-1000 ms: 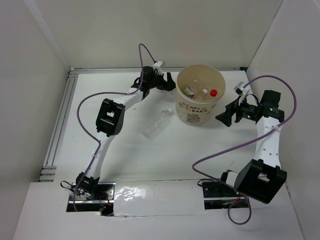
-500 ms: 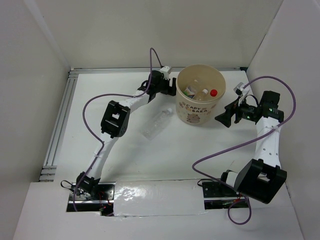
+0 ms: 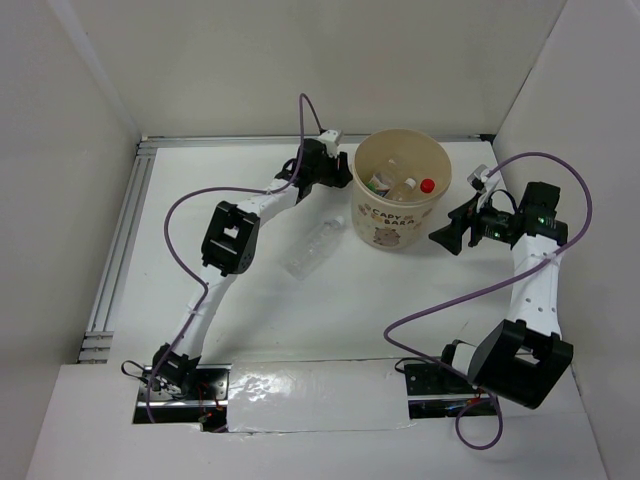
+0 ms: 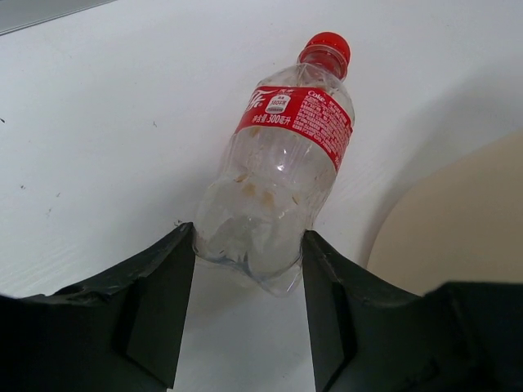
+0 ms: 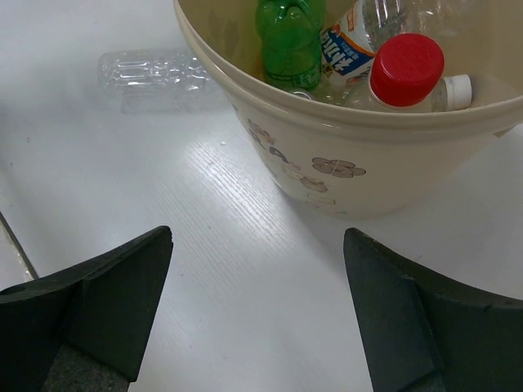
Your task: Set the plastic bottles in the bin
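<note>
White table (image 3: 250, 300) bears bin (image 3: 395, 228), clear bottle (image 3: 315, 247), red-capped bottle (image 4: 278, 171).

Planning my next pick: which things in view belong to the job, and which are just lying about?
Job: bin; red-label bottle in left pincer; clear bottle lying on table; green bottle and red-capped bottle inside bin.
Lying about: metal rail along the table's left edge.

You can read "Coke" and "300" in white on the red-labelled clear bottle (image 4: 278, 175); dark letters on the beige bin (image 3: 396, 226) read roughly "BARA"
</note>
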{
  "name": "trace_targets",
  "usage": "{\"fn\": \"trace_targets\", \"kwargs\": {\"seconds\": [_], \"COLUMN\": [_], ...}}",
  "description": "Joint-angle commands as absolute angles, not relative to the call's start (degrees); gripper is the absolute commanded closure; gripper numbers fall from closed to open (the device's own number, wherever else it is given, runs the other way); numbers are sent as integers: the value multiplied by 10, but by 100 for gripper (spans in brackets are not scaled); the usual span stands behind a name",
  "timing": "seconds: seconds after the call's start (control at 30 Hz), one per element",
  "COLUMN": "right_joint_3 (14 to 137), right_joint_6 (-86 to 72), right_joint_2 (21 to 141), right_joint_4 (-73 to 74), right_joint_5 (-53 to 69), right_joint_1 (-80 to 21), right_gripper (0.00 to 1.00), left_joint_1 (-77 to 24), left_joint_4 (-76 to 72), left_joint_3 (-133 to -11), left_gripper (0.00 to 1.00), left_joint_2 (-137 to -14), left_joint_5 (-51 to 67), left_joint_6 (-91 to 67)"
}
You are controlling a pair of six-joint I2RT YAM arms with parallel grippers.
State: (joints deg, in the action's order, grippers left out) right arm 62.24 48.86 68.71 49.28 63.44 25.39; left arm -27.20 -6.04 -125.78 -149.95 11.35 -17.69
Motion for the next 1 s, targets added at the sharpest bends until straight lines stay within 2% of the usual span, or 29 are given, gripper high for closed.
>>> {"fn": "trace_targets", "kwargs": {"seconds": [0.0, 0.03, 0.13, 0.33, 0.73, 0.97], "right_joint_3": [619, 614, 613, 608, 591, 585], "right_joint_6": [483, 483, 483, 489, 499, 511], "right_joint_2": [666, 666, 666, 661, 639, 627], "right_joint_4": [506, 506, 506, 506, 506, 518], "right_joint_5": [650, 650, 650, 655, 676, 681], "right_joint_1": [252, 252, 252, 252, 247, 247], "right_gripper": [8, 8, 8, 8, 8, 8], "left_joint_1": [-275, -275, -270, -242, -217, -207], "left_joint_4": [-48, -42, -36, -141, -135, -135], "left_joint_3": [-1254, -1245, -1210, -945, -784, -743], "left_gripper": [95, 99, 100, 100, 100, 100], "left_joint_2": [-1493, -1493, -1456, -1272, -1057, -906], "left_joint_5": [113, 113, 113, 105, 89, 65], "left_joint_6": [-163, -163, -156, -177, -189, -189]}}
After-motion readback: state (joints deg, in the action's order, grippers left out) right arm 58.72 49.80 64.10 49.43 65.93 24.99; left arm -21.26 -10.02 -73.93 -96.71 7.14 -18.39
